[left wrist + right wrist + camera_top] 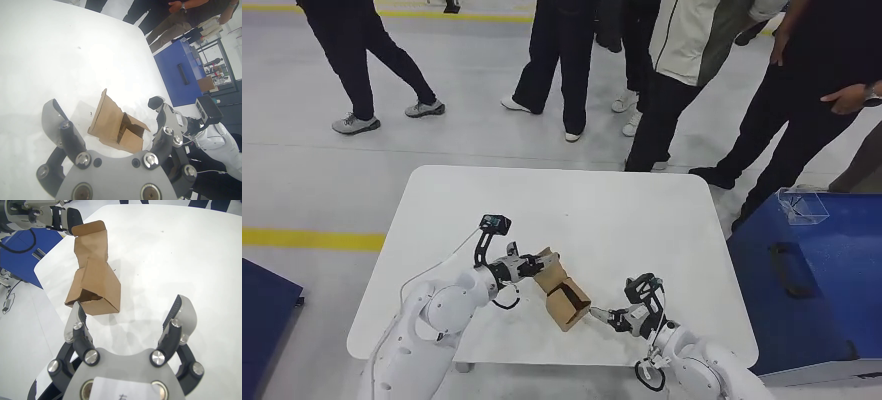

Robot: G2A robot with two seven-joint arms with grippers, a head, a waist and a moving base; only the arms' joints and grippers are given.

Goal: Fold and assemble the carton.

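Top view: carton [560, 288] lies on its side near the table's [642, 200] front edge, between left gripper [539, 264] and right gripper [610, 318].
Left wrist view: jaws wide, empty; flap end just ahead.
Right wrist view: jaws wide, empty; possibly touching the carton's mouth.
Risk: a one-sided push may skid or buckle the unheld, creased carton.

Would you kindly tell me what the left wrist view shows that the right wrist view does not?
Left wrist view: the open left pincer close up, the carton end facing it with its lid standing open, and a blue cabinet with a black handle. Right wrist view: the open right pincer close up and the carton's opposite end, where flaps leave a dark gap. Both: the brown carton lying on the white table.
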